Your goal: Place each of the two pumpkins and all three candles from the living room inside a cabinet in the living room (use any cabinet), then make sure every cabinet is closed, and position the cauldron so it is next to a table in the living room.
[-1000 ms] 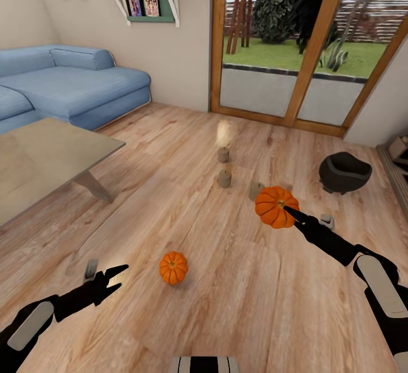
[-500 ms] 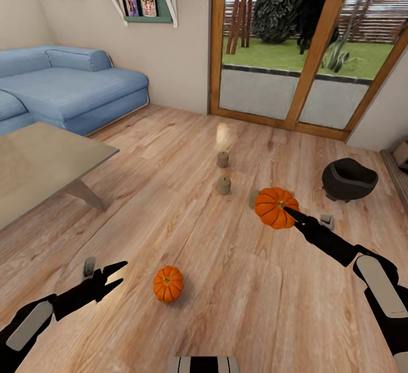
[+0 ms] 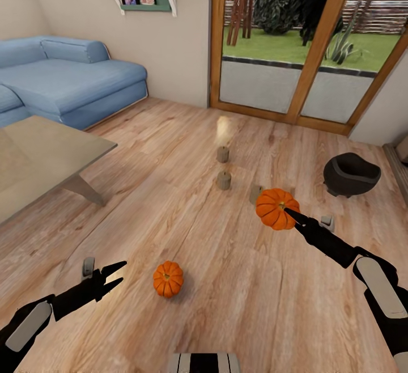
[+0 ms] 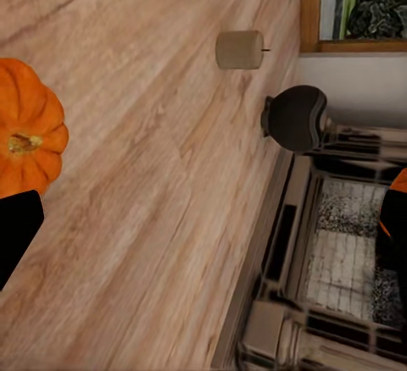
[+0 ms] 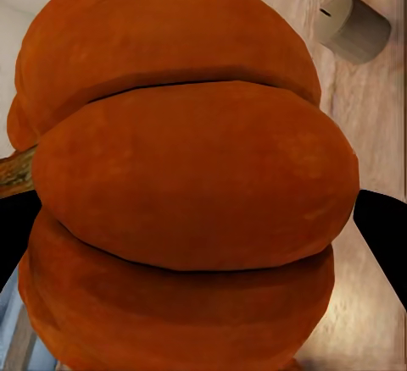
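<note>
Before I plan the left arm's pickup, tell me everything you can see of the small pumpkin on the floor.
The small pumpkin is bright orange, round and ribbed, with a short brownish stem on top. It sits upright on the wooden floor, touching nothing else. It lies just ahead of the left gripper, whose jaws are open and clear of it. The left wrist view shows its ribs and stem close beside one finger. It looks smooth and undamaged.

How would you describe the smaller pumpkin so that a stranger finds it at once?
Start from the grey coffee table and look down to the bare wooden floor just ahead of the open left gripper. The smaller pumpkin sits there alone. Unlike the larger pumpkin, no gripper holds it, and no candles stand near it.
</note>
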Controlling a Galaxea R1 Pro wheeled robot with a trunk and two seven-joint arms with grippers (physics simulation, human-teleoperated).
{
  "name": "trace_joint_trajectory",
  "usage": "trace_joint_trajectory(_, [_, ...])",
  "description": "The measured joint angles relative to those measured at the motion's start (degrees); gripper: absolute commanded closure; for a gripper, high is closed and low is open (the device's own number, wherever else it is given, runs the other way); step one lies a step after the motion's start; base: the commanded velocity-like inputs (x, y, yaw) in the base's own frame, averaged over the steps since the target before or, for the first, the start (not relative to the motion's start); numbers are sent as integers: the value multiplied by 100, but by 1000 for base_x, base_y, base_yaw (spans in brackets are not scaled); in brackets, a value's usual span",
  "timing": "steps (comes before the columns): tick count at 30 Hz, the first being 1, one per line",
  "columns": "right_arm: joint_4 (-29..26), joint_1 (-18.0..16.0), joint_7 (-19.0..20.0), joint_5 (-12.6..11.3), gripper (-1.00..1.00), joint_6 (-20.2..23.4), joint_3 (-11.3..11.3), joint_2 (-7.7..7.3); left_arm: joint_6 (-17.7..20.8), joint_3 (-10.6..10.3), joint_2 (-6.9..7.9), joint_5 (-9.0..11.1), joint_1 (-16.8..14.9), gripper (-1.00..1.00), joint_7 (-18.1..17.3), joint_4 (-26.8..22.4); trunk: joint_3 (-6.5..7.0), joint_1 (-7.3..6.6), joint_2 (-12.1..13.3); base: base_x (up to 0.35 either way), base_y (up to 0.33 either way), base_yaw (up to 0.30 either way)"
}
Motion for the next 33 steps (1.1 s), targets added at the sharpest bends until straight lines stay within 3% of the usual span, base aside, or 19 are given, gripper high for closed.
trace_joint_trajectory(5, [-10, 0, 10, 3, 100, -14, 2, 6, 4, 1, 5, 0, 0, -100, -17, 1, -111, 13, -7, 0, 0, 0])
trace_joint_trajectory(12, [-112, 0, 33, -6, 100, -5, 2, 6, 0, 3, 27, -50, 2, -100, -493, 1, -266, 31, -16, 0, 0, 0])
trace_joint_trajectory(18, [-112, 0, 260, 6, 100, 14, 1, 6, 2, 3, 102, -58, 3, -100, -550, 8, -399, 46, -24, 0, 0, 0])
trace_joint_trajectory(29, [-23, 0, 416, 14, 100, -5, 1, 13, 8, 3, 112, -53, 3, -100, -566, 6, -643, 75, -39, 0, 0, 0])
trace_joint_trajectory(33, [-26, 0, 426, 13, 100, -11, 1, 13, 2, 2, 111, -59, 2, -100, -732, 4, -732, 85, -44, 0, 0, 0])
